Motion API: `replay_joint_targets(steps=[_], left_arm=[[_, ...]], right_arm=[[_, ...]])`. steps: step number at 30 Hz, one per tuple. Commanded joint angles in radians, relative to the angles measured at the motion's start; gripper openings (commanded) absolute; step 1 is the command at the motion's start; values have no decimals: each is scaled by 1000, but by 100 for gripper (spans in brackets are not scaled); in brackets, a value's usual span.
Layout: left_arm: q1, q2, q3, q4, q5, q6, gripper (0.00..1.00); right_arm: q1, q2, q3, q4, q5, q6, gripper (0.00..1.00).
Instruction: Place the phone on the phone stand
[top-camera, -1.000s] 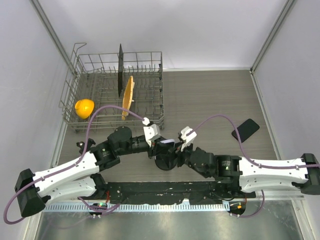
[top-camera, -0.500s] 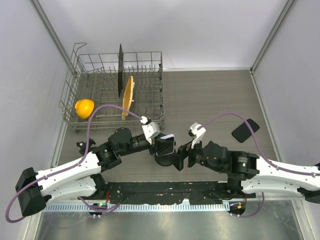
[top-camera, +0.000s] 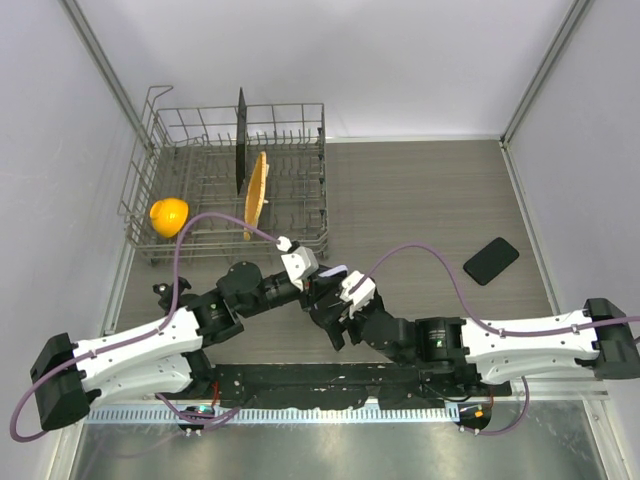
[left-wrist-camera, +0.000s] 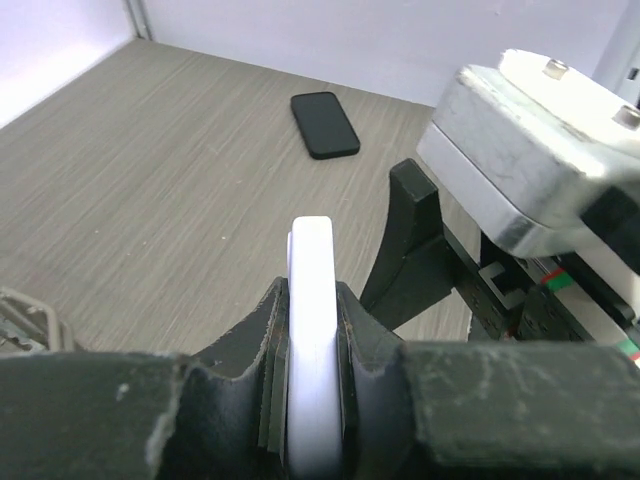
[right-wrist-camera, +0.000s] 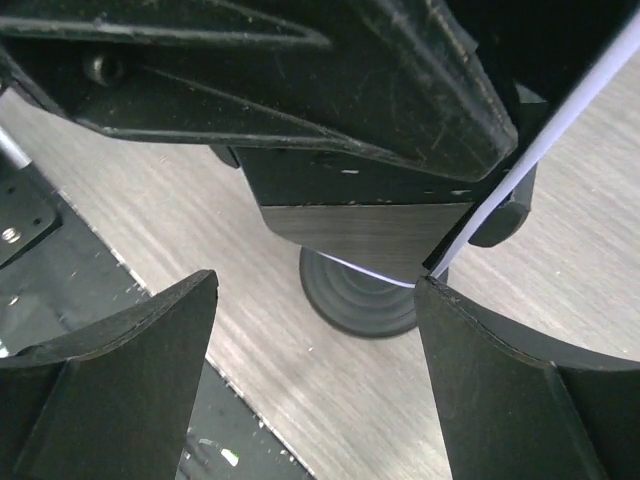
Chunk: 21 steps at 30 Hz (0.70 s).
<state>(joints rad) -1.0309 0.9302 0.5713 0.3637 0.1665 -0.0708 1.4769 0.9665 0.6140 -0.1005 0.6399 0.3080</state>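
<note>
My left gripper (top-camera: 320, 286) is shut on the phone (left-wrist-camera: 312, 330), a thin slab with a white edge held on edge between the fingers (left-wrist-camera: 250, 345). The black phone stand (right-wrist-camera: 362, 297) has a round base on the table, and its upright (left-wrist-camera: 414, 240) is hidden behind the phone. In the right wrist view the phone's dark face (right-wrist-camera: 365, 235) hangs directly above the base. My right gripper (right-wrist-camera: 318, 375) is open, its two fingers spread wide on either side of the base, short of it and touching nothing. From above, it (top-camera: 340, 312) sits beside the stand (top-camera: 322, 325).
A second, black phone (top-camera: 491, 260) lies flat at the right of the table, also seen in the left wrist view (left-wrist-camera: 325, 124). A wire dish rack (top-camera: 300, 170) with an upright black plate and a wooden piece stands at the back left. An orange object (top-camera: 168, 216) lies in it.
My right gripper has turned and moved lower, in toward the stand's base, with its jaws spread wider. My left gripper still holds the phone over the stand and has barely moved.
</note>
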Motion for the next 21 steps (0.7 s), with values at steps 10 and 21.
replay_joint_targets(steps=[10,21], left_arm=[[-57,-31,85,-32,-202,-3,48],[-57,-129,133,-111,-141,-52,88]], right_arm=[[2,-67,-5,67,173,-49,84],[2,-126,88,-119,37,124,86]])
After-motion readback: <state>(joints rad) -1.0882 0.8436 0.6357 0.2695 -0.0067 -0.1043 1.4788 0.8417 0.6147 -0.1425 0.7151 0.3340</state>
